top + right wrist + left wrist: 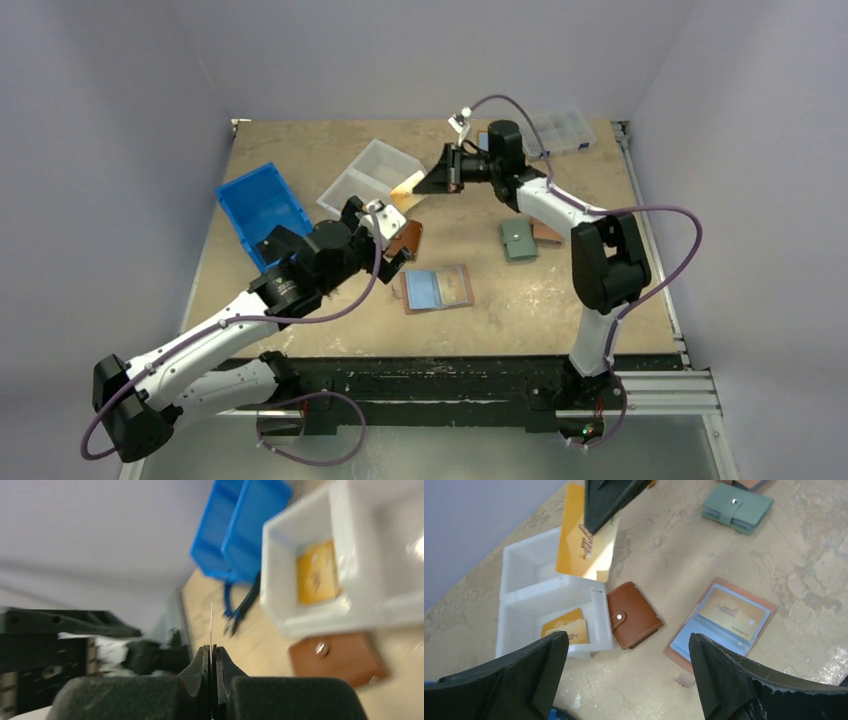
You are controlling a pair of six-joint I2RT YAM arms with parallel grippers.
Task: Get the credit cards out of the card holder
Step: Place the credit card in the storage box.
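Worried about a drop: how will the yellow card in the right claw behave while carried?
Probably stiff: the yellow card juts flat from the right claw, no sag. Likely slippery, since its face shines. Edge-on it looks thin, so probably light.

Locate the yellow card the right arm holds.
The yellow card hangs rear-centre in the top view, pinched in the right gripper over the white bin, beyond the brown wallet.

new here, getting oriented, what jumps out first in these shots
The right gripper pinches an orange card above the edge of the white tray, which holds orange cards in one compartment. Nearby, the card holder lies open on the table, another orange card in its sleeve.
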